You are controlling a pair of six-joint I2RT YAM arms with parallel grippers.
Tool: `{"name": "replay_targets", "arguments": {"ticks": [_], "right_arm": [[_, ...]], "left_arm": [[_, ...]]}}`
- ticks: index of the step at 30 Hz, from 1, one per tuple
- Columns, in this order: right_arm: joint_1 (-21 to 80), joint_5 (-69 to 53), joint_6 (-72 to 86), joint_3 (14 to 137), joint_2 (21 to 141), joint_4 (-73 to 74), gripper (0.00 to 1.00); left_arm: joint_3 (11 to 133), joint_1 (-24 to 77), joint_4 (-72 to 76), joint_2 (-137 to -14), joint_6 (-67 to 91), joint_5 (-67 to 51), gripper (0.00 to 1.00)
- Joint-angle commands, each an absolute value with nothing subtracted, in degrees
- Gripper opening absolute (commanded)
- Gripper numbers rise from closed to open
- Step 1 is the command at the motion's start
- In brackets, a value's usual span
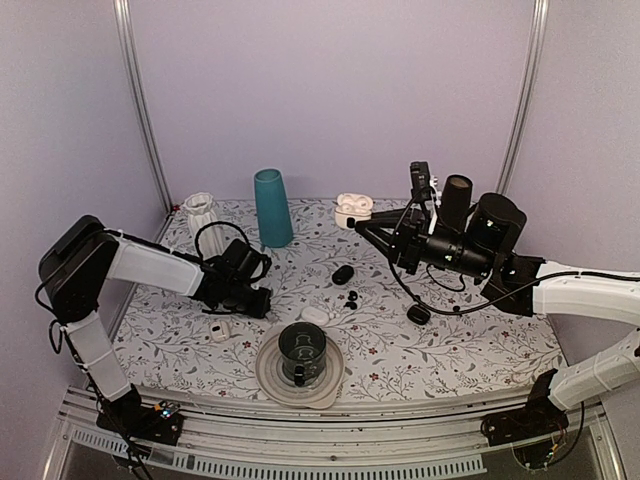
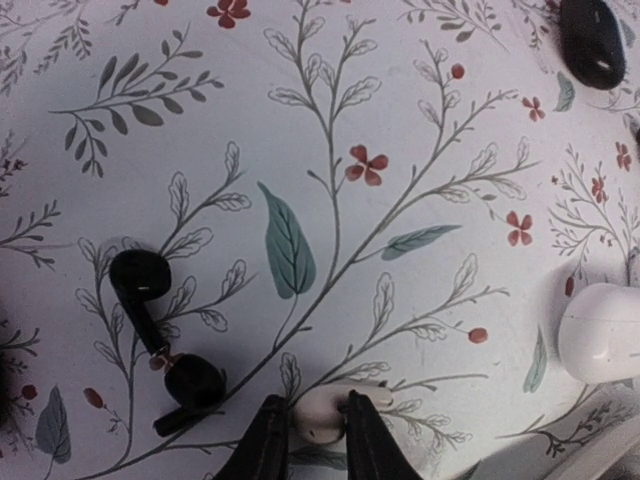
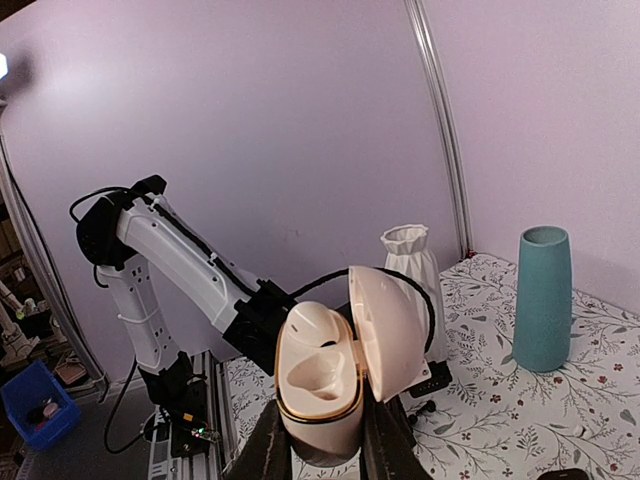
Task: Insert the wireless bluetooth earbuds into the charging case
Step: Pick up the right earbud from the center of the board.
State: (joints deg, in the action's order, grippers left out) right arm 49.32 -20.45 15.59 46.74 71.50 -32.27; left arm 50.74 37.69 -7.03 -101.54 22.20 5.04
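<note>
Two black earbuds (image 2: 140, 278) on cloth (image 2: 420, 150) | right hand (image 3: 322, 445) grips open case (image 3: 315, 370)

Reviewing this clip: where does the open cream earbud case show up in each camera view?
Top view: the open cream case is upper middle, in the right gripper, right of the teal vase.
Left wrist: not in it.
Right wrist: the open cream case is bottom centre.
Shared landmark: the teal vase, at the right in the right wrist view; absent from the left wrist.
</note>
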Motion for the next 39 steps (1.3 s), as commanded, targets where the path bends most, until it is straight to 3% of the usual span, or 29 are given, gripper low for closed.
{"name": "replay_targets", "arguments": {"ticks": [1,14,39], "right_arm": [[49.02,-20.04,15.64,46.36,70.37,-32.72,0.04],[48.87,-19.02,15.72,46.21,71.56,-32.70,0.04],[45.57,-19.49,18.11,48.62,78.83,-29.84,0.04]], "left_arm": [[51.42,37.08,-6.42,-102.76,21.44,4.76,0.22],[50.92,37.30,-5.09,-101.22,20.29,4.10,0.10],[50.80,40.22,-0.35,-87.01,8.96,7.14,0.10]]}}
